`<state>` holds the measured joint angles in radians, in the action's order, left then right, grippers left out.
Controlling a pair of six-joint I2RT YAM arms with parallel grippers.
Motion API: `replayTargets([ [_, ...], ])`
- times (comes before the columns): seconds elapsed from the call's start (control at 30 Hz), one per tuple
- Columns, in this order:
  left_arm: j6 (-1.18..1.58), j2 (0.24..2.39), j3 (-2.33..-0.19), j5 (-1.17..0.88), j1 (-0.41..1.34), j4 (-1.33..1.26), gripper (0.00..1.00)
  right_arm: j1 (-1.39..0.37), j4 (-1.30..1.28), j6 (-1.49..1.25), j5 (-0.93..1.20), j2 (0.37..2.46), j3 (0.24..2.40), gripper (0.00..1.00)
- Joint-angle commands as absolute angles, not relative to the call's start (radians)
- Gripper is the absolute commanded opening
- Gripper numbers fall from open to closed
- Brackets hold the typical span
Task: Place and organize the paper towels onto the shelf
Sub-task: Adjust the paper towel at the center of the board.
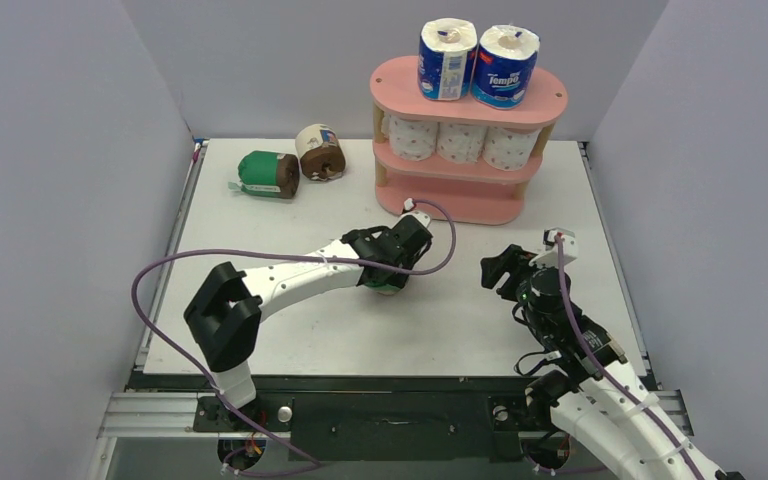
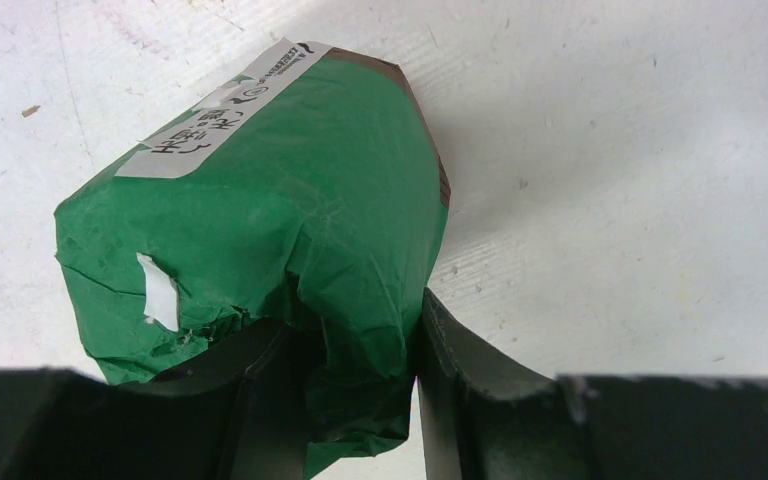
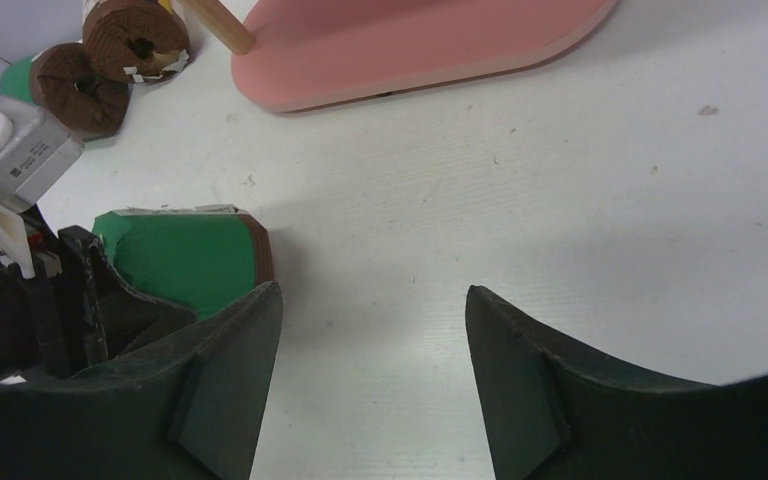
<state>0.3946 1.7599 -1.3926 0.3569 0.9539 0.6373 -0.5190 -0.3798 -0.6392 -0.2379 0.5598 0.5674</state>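
- Table (image 1: 290,340): white surface that carries every item below.
- Shelf (image 1: 397,80): pink three-tier rack at the far edge, right of centre.
- Left gripper (image 2: 360,350): fingers clamped on the crumpled wrap end of the held green roll (image 2: 290,190), mid-table, in front of the shelf. Whether the roll rests on the table cannot be told.
- Right gripper (image 3: 372,300): jaws apart over bare table, to the right of the held green roll.
- Blue-white rolls (image 1: 447,60): two, upright, side by side on the top tier.
- Pink-dotted rolls (image 1: 460,142): three in a row on the middle tier.
- Second green roll (image 1: 265,173) and cream-wrapped roll (image 1: 320,152): on their sides on the table, left of the shelf, just beside each other.
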Motion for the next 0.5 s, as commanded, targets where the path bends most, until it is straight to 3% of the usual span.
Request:
replayTargets([
  [0.0,0.359,1.75,-1.438,0.425,0.976,0.644,0.3,-0.528,-0.387,-0.617,-0.306,0.549,0.607,0.63],
  [0.37,0.364,1.793,-1.453,0.402,0.99,0.663,0.42,-0.527,-0.366,-0.637,-0.308,0.518,0.553,0.63],
  [0.47,0.37,1.802,-1.481,0.403,0.996,0.681,0.54,-0.528,-0.363,-0.637,-0.306,0.513,0.543,0.63],
])
